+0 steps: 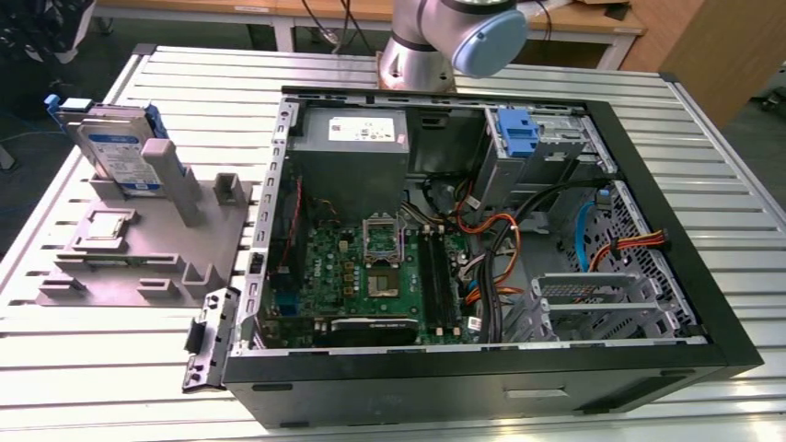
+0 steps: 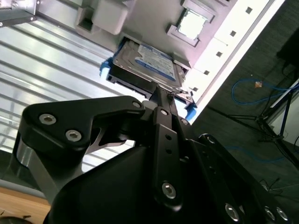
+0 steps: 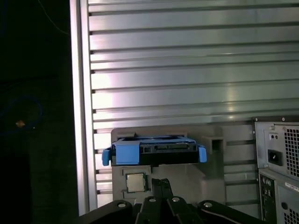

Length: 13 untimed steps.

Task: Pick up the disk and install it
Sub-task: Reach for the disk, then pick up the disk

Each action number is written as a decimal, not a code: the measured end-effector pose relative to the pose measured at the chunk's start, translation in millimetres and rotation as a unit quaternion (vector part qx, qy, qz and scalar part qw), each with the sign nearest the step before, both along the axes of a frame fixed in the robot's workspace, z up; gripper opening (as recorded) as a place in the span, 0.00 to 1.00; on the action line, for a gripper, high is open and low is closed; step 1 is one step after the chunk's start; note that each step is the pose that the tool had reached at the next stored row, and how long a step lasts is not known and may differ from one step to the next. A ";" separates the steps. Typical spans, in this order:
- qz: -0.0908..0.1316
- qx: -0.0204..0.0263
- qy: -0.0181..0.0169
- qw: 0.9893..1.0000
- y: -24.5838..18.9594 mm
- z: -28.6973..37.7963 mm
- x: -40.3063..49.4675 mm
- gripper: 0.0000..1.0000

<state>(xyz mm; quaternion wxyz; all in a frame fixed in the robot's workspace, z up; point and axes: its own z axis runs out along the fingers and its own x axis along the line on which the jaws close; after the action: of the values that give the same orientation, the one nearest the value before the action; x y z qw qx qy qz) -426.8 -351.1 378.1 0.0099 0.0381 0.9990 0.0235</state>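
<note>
Blue-framed silver-grey disk sat unpicked in the grey plastic fixture block; black gripper was empty, fingers pressed together.

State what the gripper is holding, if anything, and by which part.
Nothing is held. The gripper hangs apart from the disk, which stands in its grey holder.

Silver-grey disk, blue-framed, w/ blue/wht label
</note>
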 end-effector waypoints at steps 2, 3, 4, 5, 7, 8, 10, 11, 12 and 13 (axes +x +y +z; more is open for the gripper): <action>0.000 0.000 0.000 1.000 2.2 -0.9 -6.8 0.10; 0.000 0.000 0.000 1.000 3.2 -1.2 -10.6 0.10; 0.000 0.000 0.000 1.000 4.2 -1.6 -14.5 0.10; 0.000 0.000 0.000 1.000 5.0 -1.8 -17.4 0.10; 0.000 0.000 0.001 1.000 5.3 -2.0 -18.7 0.10; 0.000 0.000 0.001 1.000 5.3 -1.9 -18.7 0.10; 0.000 0.000 0.001 1.000 5.3 -1.9 -18.8 0.10; 0.000 0.000 0.001 1.000 5.3 -1.9 -18.9 0.10; 0.000 0.000 0.001 1.000 5.3 -1.9 -18.9 0.10; 0.000 0.000 0.001 1.000 5.3 -2.0 -18.9 0.10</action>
<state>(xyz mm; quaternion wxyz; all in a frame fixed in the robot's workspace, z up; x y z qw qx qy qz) -445.7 -345.8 376.1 0.0094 0.0380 0.9990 0.0234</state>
